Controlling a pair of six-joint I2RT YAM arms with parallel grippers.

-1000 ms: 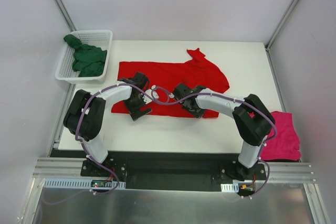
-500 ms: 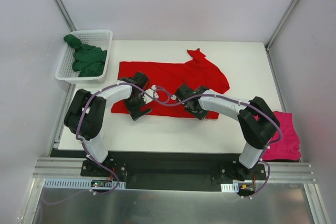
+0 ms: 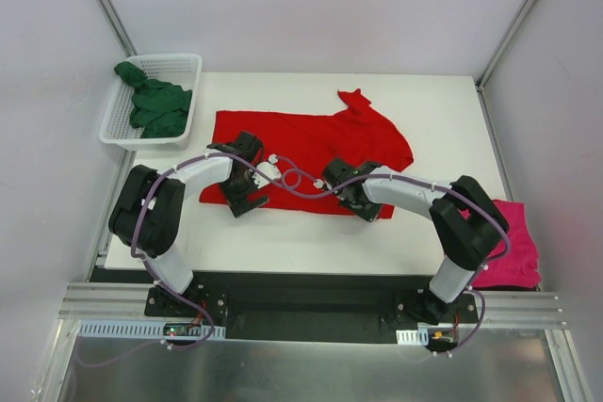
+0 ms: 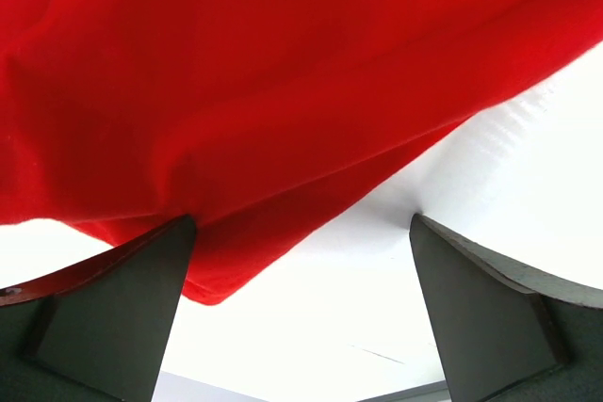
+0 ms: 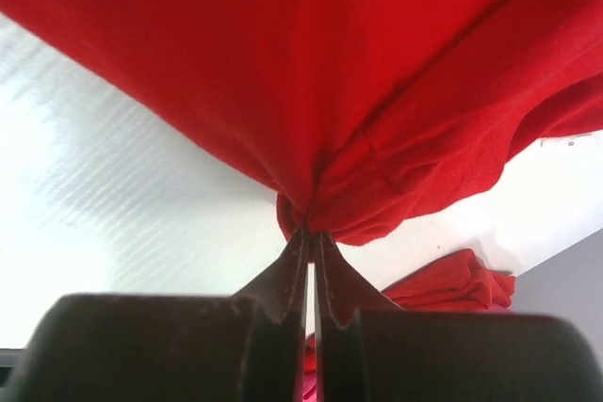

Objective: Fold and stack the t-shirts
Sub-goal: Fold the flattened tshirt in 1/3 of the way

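Observation:
The red t-shirt (image 3: 311,138) lies spread across the middle of the white table, one sleeve bunched at the far right. My right gripper (image 3: 369,207) is at its near edge and is shut on a pinch of the red hem (image 5: 325,209), which hangs bunched from the closed tips (image 5: 311,233). My left gripper (image 3: 243,202) is at the shirt's near left corner. Its jaws are wide apart and empty (image 4: 301,317), with the red corner (image 4: 217,275) just beside the left finger (image 4: 113,308). The dark green t-shirt (image 3: 155,105) is crumpled in the basket. The magenta-pink t-shirt (image 3: 509,247) lies at the right edge.
The white mesh basket (image 3: 188,61) stands at the far left corner, partly off the table. White walls and metal posts close in the table (image 3: 301,237) on three sides. Purple cables loop between the two arms over the shirt.
My right gripper has moved right and a little nearer while holding the red hem. My left gripper has shifted slightly left at the shirt's corner.

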